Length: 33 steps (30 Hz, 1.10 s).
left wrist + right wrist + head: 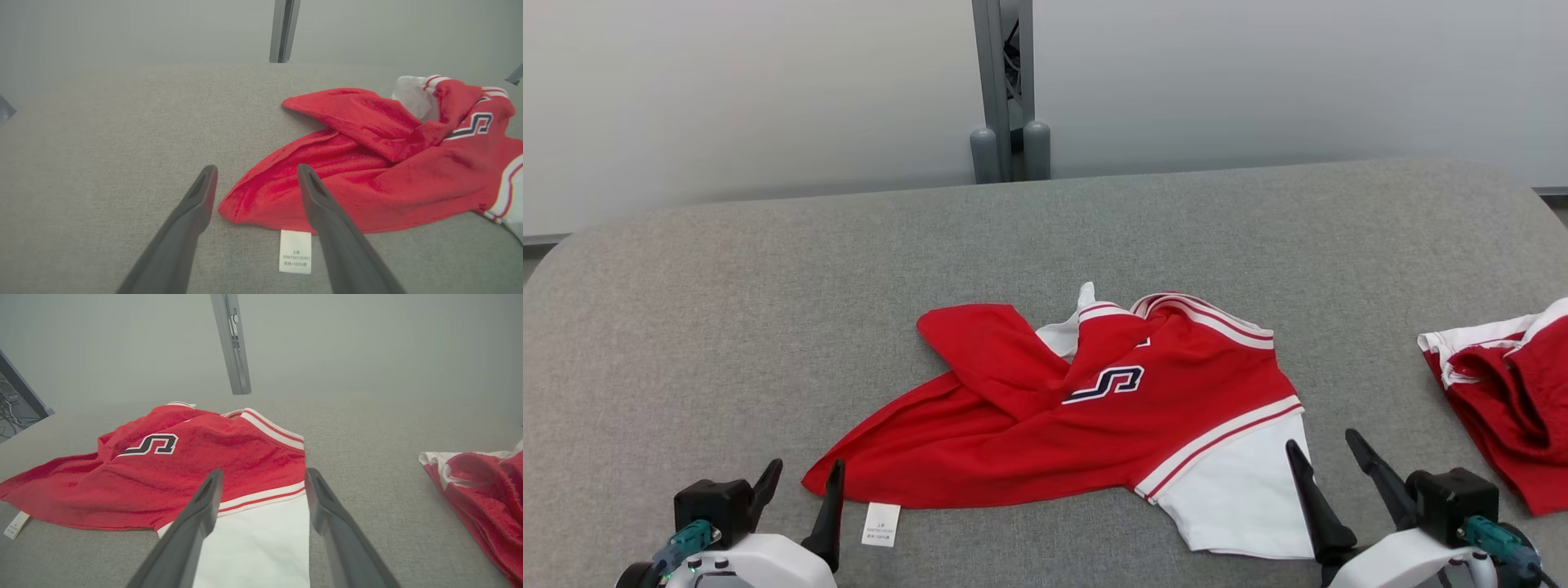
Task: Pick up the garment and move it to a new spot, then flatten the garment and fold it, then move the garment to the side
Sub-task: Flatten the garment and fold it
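Observation:
A red garment with white sleeve, striped trim and a dark "S" mark lies crumpled in the middle of the grey table; its white label pokes out at the near edge. My left gripper hovers open at the garment's lower left corner, fingers astride that corner in the left wrist view. My right gripper is open over the white sleeve, nothing between its fingers.
A second red and white garment lies bunched at the table's right edge. A grey post stands behind the table against a pale wall. Bare grey cloth surface spreads to the left and back.

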Motion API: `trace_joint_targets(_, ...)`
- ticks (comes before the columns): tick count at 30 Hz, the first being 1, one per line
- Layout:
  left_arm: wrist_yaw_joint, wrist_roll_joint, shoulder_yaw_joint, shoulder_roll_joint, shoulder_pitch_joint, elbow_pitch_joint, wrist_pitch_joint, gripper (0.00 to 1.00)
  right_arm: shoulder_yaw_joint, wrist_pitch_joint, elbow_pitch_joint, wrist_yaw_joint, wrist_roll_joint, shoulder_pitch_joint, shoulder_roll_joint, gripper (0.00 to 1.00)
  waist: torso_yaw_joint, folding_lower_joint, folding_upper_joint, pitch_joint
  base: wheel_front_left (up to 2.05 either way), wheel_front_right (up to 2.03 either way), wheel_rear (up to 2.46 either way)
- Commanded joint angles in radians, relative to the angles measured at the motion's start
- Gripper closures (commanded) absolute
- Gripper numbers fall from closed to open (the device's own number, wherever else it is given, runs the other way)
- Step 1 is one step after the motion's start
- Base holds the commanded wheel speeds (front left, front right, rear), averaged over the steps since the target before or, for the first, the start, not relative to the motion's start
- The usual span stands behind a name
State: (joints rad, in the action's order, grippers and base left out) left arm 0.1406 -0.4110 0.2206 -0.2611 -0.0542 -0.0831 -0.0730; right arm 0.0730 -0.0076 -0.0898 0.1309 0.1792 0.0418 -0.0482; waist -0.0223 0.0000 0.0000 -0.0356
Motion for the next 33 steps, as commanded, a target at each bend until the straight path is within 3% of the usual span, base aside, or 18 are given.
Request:
trace_joint_targets(1,-0.008,-0.012,0.000,-0.003,0.009,-0.011,-0.017,0.00,0.002,0.005,-0.009,0.000,0.005,0.014,-0.005,0.00,-0.001,0.0000,0.0000,-0.014,0.00,0.00,0.00)
trace_joint_targets(7,-0.015,-0.052,-0.005,-0.015,0.028,-0.065,-0.099,0.00,0.011,0.030,-0.065,0.000,0.019,0.047,-0.005,0.00,-0.014,0.0000,0.0000,-0.052,0.00,0.00,0.00)
trace_joint_targets(23,-0.055,-0.111,-0.027,-0.020,0.129,-0.197,-0.097,0.00,0.023,0.025,-0.235,0.000,0.030,-0.045,-0.005,0.00,-0.030,0.0000,0.0000,-0.144,0.00,0.00,0.00)
trace_joint_targets(24,-0.058,-0.112,-0.028,-0.021,0.134,-0.205,-0.096,0.06,0.028,0.030,-0.244,0.000,0.030,-0.050,-0.005,0.00,-0.031,0.0000,0.0000,-0.147,0.00,0.00,0.00)
trace_joint_targets(25,-0.061,-0.116,-0.027,-0.021,0.138,-0.213,-0.098,0.19,0.032,0.029,-0.252,0.000,0.030,-0.055,-0.005,0.00,-0.033,0.0000,0.0000,-0.151,0.00,0.00,0.00)
trace_joint_targets(27,-0.068,-0.117,-0.024,-0.020,0.150,-0.222,-0.098,0.66,0.041,0.029,-0.267,0.000,0.034,-0.066,-0.005,0.00,-0.035,0.0000,0.0000,-0.158,0.00,0.00,0.00)
trace_joint_targets(28,-0.072,-0.120,-0.021,-0.020,0.154,-0.227,-0.099,1.00,0.045,0.035,-0.275,0.000,0.037,-0.068,-0.005,0.00,-0.036,0.0000,0.0000,-0.160,0.00,0.00,0.00)
trace_joint_targets(29,-0.071,-0.122,-0.019,-0.018,0.154,-0.233,-0.103,1.00,0.048,0.035,-0.280,0.000,0.041,-0.071,-0.005,0.35,-0.037,0.0000,0.0000,-0.163,0.00,0.00,0.00)
trace_joint_targets(30,-0.066,-0.120,-0.019,-0.018,0.153,-0.239,-0.105,1.00,0.051,0.031,-0.283,0.000,0.043,-0.073,-0.004,0.60,-0.038,0.0000,0.0000,-0.165,0.00,0.00,0.00)
trace_joint_targets(31,-0.060,-0.121,-0.020,-0.017,0.153,-0.240,-0.104,1.00,0.054,0.031,-0.287,0.000,0.047,-0.075,-0.004,0.93,-0.038,0.0000,0.0000,-0.166,0.00,0.00,0.00)
trace_joint_targets(32,-0.056,-0.123,-0.021,-0.015,0.152,-0.241,-0.107,1.00,0.052,0.026,-0.289,0.000,0.051,-0.077,-0.003,1.00,-0.038,0.0000,0.0000,-0.168,0.00,0.00,0.00)
trace_joint_targets(33,-0.050,-0.120,-0.023,-0.016,0.153,-0.238,-0.101,1.00,0.050,0.023,-0.289,0.000,0.052,-0.079,-0.003,1.00,-0.038,0.0000,0.0000,-0.170,0.00,0.00,0.00)
